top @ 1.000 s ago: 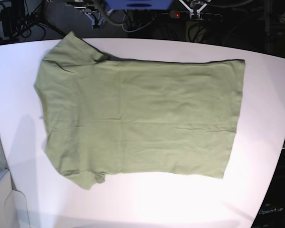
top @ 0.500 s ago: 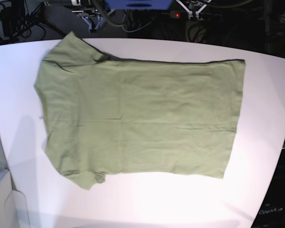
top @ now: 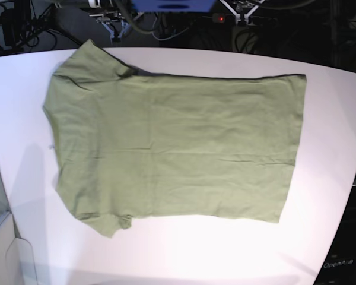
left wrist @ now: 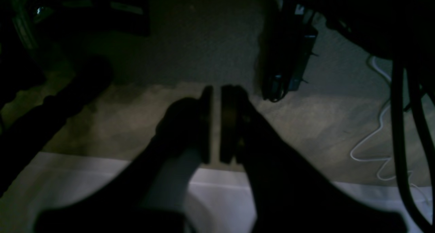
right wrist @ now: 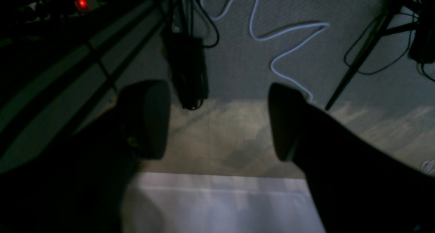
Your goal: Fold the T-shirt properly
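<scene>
Black pads of the left gripper [left wrist: 216,124] stand almost together, only a thin slit between them, with nothing caught there. It hangs past the far edge of the white table [left wrist: 221,199], over grey carpet [left wrist: 204,39], with a white cable [left wrist: 373,148] trailing off to one side. The right gripper [right wrist: 217,120] has its two dark fingers [right wrist: 146,119] spread wide and empty, likewise beyond the table's rim, above carpet and another pale looping cable [right wrist: 282,46].

Neither gripper touches the sage-green T-shirt [top: 172,145], which lies well apart from both, spread flat on the table in the base view. Its long axis runs side to side: neck and both short sleeves at that view's left, straight hem at the right. One sleeve reaches toward the far edge, the other toward the near edge. Fabric is lightly wrinkled, with no fold made yet.
</scene>
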{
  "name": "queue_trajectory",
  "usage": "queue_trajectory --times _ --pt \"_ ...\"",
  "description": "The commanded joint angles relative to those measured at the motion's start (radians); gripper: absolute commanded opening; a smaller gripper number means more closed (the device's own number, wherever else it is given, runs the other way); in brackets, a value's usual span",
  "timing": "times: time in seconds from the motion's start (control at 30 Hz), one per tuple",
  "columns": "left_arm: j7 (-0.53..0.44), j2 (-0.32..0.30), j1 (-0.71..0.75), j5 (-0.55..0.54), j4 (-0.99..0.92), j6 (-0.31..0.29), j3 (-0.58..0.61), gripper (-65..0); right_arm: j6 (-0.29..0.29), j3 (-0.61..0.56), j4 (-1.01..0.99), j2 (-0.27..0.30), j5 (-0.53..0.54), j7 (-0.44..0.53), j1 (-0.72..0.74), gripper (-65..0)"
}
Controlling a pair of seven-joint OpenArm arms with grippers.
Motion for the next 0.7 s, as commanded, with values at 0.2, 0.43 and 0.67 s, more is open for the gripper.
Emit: queue_trajectory --times 0.2,0.43,0.67 --pt "0.005 -0.013 0.001 0.006 0.000 0.003 0.000 -61.7 -0.014 0.003 0.001 0.002 0.001 -0.004 -0.005 -65.0" --pt "0.005 -0.015 0.001 0.006 0.000 0.003 0.000 -61.7 -0.015 0.003 -0.004 0.002 0.001 0.001 -0.016 -64.4" --pt "0.003 -0.013 0.003 0.004 0.000 0.003 -0.002 -61.7 -0.015 -0.001 -0.001 0.002 -0.002 0.002 -0.028 -64.4"
